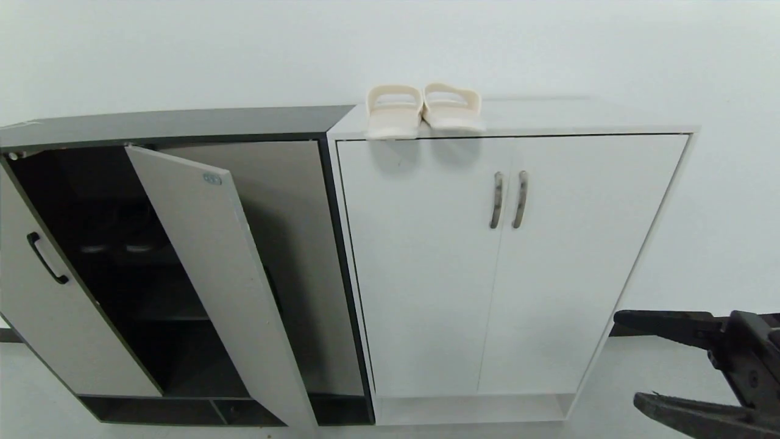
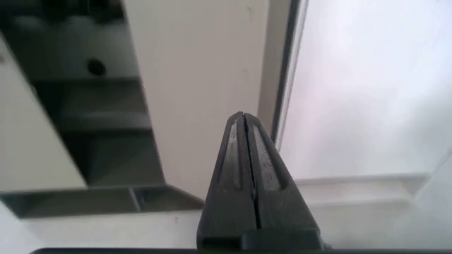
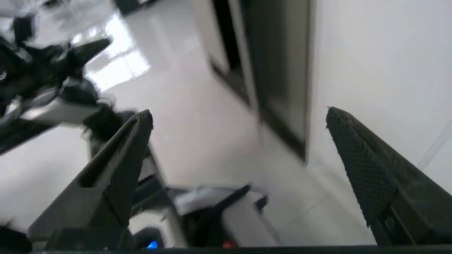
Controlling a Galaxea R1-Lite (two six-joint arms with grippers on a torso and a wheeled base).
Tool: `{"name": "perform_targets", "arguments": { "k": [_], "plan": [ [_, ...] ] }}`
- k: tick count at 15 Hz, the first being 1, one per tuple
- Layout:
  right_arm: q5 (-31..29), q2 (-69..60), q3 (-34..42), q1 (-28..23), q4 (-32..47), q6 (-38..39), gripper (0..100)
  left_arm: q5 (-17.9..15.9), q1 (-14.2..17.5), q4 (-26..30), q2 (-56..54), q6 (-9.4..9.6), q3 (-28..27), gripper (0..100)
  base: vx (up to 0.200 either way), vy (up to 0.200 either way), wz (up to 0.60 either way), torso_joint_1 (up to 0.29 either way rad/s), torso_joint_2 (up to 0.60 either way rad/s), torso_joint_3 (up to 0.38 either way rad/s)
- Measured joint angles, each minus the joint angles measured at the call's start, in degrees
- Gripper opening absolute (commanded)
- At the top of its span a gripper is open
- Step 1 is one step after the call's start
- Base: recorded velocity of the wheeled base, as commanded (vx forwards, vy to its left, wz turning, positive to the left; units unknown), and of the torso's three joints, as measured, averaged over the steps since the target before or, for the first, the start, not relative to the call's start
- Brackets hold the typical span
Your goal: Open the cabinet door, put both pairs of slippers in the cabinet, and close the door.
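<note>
Near the open door (image 2: 198,85) edge, left gripper (image 2: 244,176) jaws press together, right gripper (image 1: 627,358) jaws spread

You face a pair of cream slippers (image 1: 423,110) set side by side on top of the white cabinet (image 1: 426,274), at its front left corner. Its two doors are closed. Touching its left side, the dark cabinet (image 1: 183,122) has one grey door (image 1: 213,262) swung open. Dim shapes (image 1: 117,247) on an inner shelf are too dark to identify.
</note>
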Motion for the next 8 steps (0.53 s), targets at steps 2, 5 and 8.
{"name": "perform_targets", "arguments": {
  "k": [2,5,8],
  "plan": [
    [0.0,-0.1,0.0,0.0,-0.1,0.0,100,0.0,0.0,0.0,0.0,0.02,0.0,0,0.000,0.000,0.00,0.164,-0.49,-0.303],
    [0.0,0.0,0.0,0.0,0.0,0.0,100,0.0,0.0,0.0,0.0,0.00,0.0,0,0.000,0.000,0.00,0.185,-0.47,-0.281],
    [0.0,0.0,0.1,0.0,0.0,0.0,100,0.0,0.0,0.0,0.0,0.00,0.0,0,0.000,0.000,0.00,0.194,-0.48,-0.276]
  ]
}}
